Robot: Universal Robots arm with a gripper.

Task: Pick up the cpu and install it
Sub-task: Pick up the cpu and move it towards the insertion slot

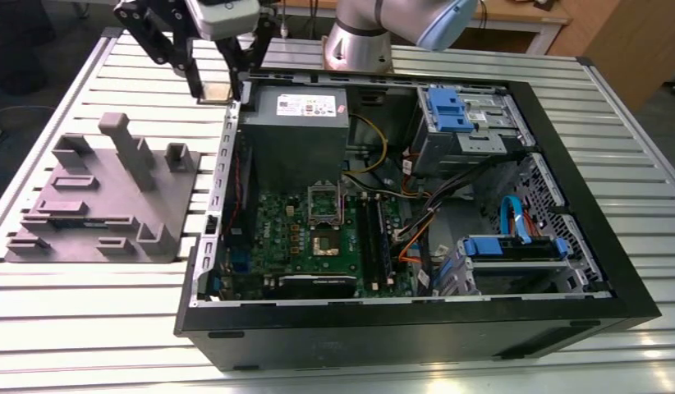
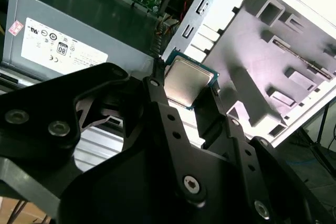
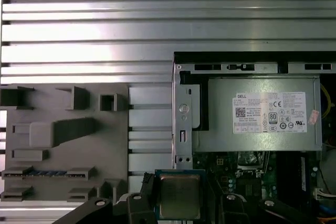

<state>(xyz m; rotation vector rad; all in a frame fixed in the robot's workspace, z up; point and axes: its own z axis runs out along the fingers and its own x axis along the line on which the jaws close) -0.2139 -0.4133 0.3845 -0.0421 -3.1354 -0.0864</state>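
- Black gripper [image 2: 185,82] linkage sits closest to my lens in the second wrist view. Its two fingers [image 2: 157,98] are drawn in partway and clamp opposite edges of the cpu [image 2: 188,77].
- I see the cpu's silver top facing the camera in both wrist views, clear of any surface.
- On my exterior view, gripper and cpu are at the upper left of the frame, above the far corner of the open computer case [image 1: 425,328], just beside the power supply [image 1: 301,105].
- I find the motherboard [image 1: 305,246] on the case floor at centre frame. Its socket frame [image 1: 321,197] is well apart from the cpu.
- At left of frame, a grey fixture block [image 1: 97,197] rests on the slatted table [image 1: 85,328], outside the case.
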